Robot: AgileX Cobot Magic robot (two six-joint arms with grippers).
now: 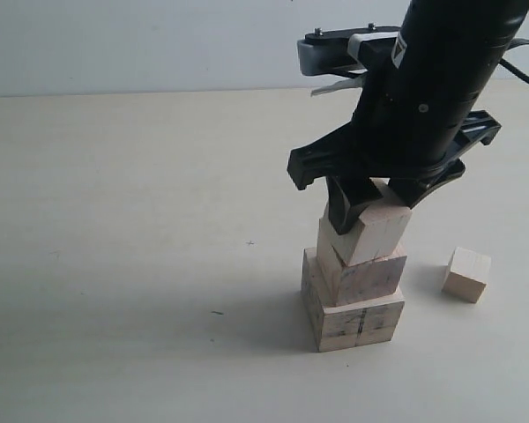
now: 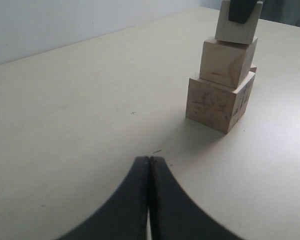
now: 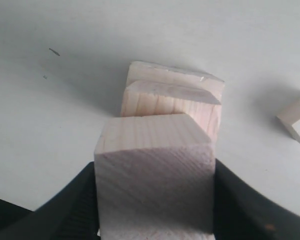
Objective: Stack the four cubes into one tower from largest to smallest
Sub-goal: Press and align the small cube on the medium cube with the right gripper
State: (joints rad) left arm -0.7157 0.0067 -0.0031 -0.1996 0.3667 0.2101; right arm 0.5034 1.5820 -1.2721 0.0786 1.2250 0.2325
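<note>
Third cube (image 1: pixel 376 234): likely light, rigid wood; clamped on opposite flat sides by right claw (image 1: pixel 376 197).
Left claw (image 2: pixel 149 167): closed, empty.

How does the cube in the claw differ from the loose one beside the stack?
The gripped cube is larger; the loose cube is smaller. The gripped cube is clamped in the right claw over the stack; the loose cube sits alone on the table, untouched. Both are plain pale wood.

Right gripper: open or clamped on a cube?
Shut on the third cube. The right gripper has a dark finger against each side of it, holding it over the tower.
</note>
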